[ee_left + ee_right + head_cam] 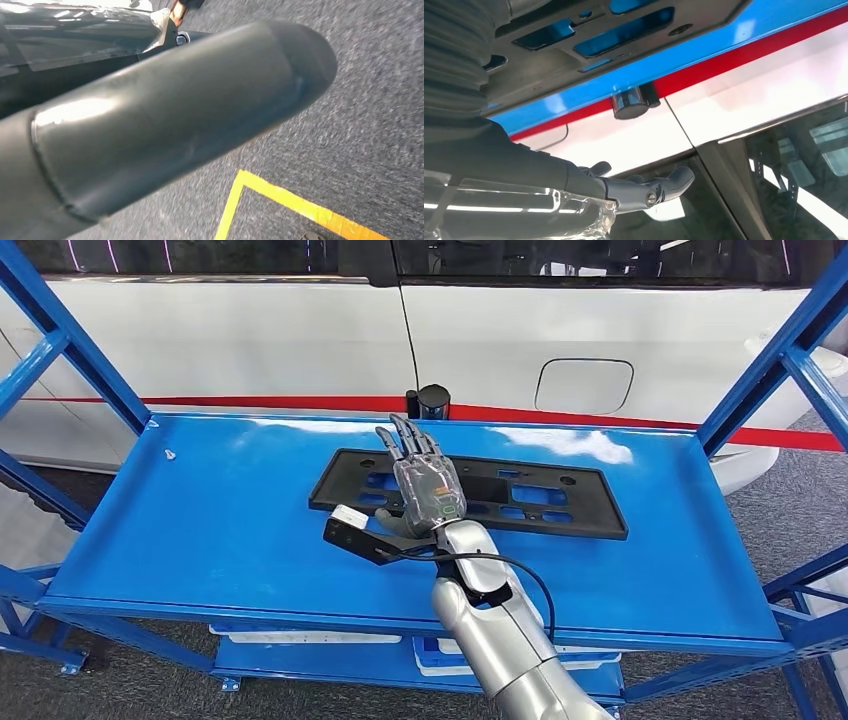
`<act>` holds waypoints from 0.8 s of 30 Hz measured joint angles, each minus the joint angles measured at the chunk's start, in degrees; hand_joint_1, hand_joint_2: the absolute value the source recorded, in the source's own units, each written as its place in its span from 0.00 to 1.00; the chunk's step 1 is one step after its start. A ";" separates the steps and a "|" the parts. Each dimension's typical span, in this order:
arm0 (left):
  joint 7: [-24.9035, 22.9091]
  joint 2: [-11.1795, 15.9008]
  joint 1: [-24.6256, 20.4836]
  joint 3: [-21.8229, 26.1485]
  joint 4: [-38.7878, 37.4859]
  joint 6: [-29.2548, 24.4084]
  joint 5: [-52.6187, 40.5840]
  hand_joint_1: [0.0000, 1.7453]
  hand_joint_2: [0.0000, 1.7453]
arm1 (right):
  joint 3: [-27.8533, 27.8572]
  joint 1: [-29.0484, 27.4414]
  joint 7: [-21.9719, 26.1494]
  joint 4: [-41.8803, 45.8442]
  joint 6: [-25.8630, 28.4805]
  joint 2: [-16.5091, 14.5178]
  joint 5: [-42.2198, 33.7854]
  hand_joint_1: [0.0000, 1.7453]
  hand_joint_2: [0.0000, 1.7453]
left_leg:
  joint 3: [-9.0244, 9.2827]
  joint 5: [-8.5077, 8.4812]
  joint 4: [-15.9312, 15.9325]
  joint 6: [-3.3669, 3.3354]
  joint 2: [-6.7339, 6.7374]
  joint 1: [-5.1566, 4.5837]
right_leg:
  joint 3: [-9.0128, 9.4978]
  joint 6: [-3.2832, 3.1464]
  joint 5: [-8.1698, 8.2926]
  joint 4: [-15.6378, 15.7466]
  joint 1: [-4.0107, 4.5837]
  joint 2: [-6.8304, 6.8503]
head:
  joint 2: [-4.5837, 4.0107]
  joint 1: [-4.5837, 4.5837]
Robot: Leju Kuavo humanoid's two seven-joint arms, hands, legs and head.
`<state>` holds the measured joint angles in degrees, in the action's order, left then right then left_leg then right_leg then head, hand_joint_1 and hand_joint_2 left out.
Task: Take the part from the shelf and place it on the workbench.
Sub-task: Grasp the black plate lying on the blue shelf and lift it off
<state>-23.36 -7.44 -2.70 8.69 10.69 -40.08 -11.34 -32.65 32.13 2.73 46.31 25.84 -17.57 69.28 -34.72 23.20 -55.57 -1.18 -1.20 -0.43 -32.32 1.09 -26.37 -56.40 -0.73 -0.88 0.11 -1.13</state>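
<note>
Right hand (425, 485) spread over black part (520, 495), blue shelf (200, 530), white car (250, 340) behind

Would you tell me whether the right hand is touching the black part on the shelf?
Cannot tell. In the head view the right hand overlaps the black part, fingers extended, with neither contact nor gap plain.

The shelf (200, 530) looks like glossy blue painted metal, catching white glare at upper centre. The part (560, 502) on it is matt black plastic. The right hand (425, 485) has a translucent shiny back on a smooth silver arm. The floor (360, 125) in the left wrist view is rough grey carpet.
</note>
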 joint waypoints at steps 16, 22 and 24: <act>1.71 -0.75 0.18 7.75 0.10 -0.03 -8.33 0.00 0.00 | 2.37 7.42 -3.41 -15.40 0.55 -1.25 3.29 0.00 1.00 | 0.07 0.00 -0.03 0.00 0.00 0.00 | 0.06 0.00 0.00 0.00 -0.01 0.00 | 0.00 0.00; 0.15 -1.84 0.87 12.09 1.15 -0.03 -17.39 0.00 0.00 | 3.44 7.55 -4.94 -17.19 0.54 -0.39 5.17 0.00 1.00 | 0.07 0.01 -0.03 -0.01 0.01 0.00 | 0.05 0.00 0.00 0.01 -0.01 0.00 | 0.00 0.01; -0.12 -2.39 0.91 14.42 1.50 -0.03 -20.16 0.00 0.00 | 3.60 7.68 -5.67 -17.77 0.55 -0.15 6.05 0.00 1.00 | 0.07 0.00 -0.03 -0.01 0.01 0.00 | 0.06 0.00 0.00 0.01 -0.01 0.00 | 0.00 0.01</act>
<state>-23.49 -9.83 -1.78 23.10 12.19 -40.11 -31.50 -29.05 39.81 -2.94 28.54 26.39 -17.72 75.33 -34.65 23.21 -55.60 -1.18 -1.19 -0.43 -32.27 1.08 -26.36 -56.39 -0.74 -0.88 0.11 -1.11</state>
